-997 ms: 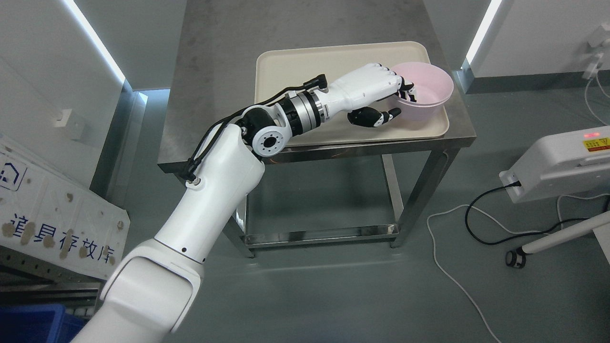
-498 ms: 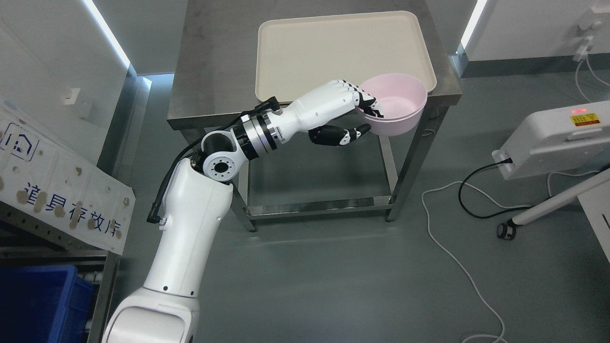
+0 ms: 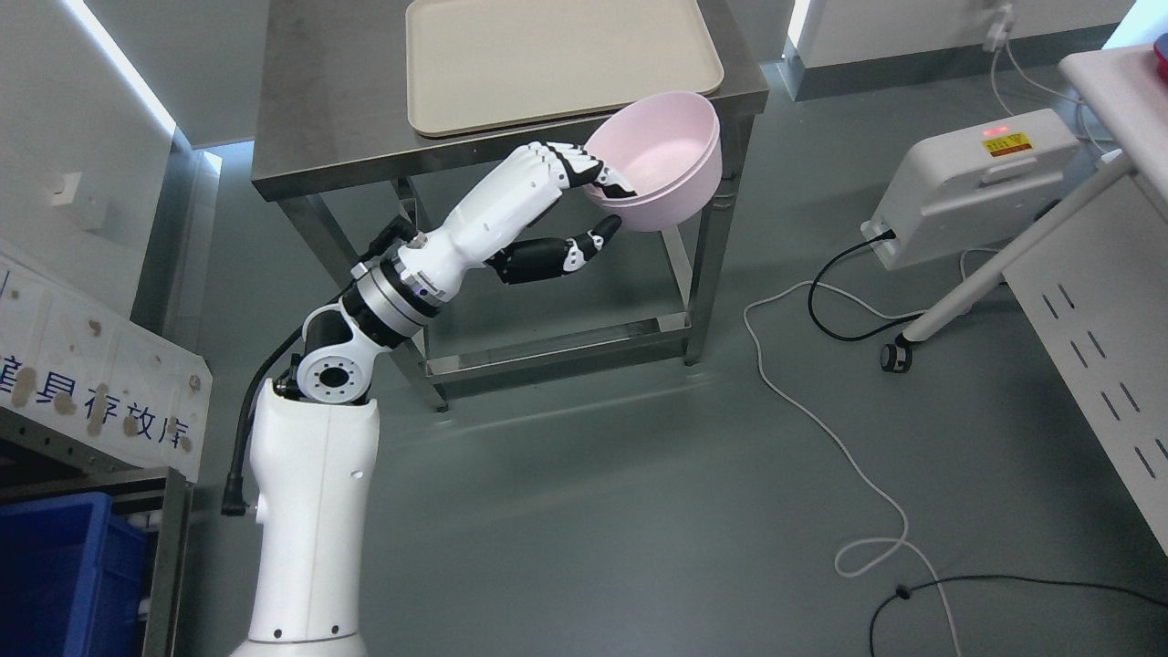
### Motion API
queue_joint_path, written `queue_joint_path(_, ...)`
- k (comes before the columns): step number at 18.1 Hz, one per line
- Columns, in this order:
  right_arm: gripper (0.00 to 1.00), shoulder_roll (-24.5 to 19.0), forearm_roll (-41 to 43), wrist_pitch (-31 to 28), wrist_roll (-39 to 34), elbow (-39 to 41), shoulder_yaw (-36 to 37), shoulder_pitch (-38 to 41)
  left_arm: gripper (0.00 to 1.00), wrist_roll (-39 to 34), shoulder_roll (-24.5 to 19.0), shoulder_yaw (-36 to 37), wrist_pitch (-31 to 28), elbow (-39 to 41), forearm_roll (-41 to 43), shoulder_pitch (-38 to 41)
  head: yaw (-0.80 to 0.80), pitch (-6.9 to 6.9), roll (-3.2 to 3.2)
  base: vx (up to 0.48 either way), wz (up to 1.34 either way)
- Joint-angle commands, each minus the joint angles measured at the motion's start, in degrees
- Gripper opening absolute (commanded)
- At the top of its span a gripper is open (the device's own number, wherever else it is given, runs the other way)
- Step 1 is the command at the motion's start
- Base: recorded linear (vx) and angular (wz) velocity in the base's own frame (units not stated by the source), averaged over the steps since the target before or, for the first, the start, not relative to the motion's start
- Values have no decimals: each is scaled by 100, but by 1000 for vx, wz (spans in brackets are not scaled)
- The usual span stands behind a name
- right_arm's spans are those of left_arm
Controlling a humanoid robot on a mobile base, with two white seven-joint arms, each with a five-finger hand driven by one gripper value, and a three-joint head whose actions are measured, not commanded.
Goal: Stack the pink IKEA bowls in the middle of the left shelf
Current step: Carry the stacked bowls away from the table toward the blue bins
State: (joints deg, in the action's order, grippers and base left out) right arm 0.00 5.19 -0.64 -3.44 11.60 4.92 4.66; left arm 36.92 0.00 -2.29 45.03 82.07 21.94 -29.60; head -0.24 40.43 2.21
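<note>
My left hand [image 3: 598, 203] holds a pink bowl [image 3: 659, 160] by its near rim, fingers inside and thumb under the outer wall. The bowl is in the air, tilted toward me, in front of the steel table's [image 3: 328, 100] right front corner. It looks like two pink bowls nested, with a double rim line showing. The cream tray [image 3: 547, 55] on the table has nothing on it. The left arm rises from the bottom left. No right arm shows.
A blue bin [image 3: 64, 575] sits on a rack at the lower left beside a white signboard [image 3: 91, 365]. A white device [image 3: 976, 182] and cables [image 3: 821, 411] lie on the floor at right. A white perforated panel [image 3: 1104, 383] edges the right side.
The hand lifted the pink bowl off the tray and carried it out past the table's front edge. The camera also moved back and turned, shifting the whole scene up and left.
</note>
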Motion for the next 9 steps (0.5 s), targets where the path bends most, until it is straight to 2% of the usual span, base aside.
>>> queue_joint_path(1,100,100,0,-24,-8,0,0,0,1,44,-100,-1002,-3,863,-384,752,0,0,0,-274,-145)
queue_joint_path(9,100,100,0,-24,-8,0,0,0,2,44,-100,-1142,-3,863,-445,815,0,0,0,-259,-71)
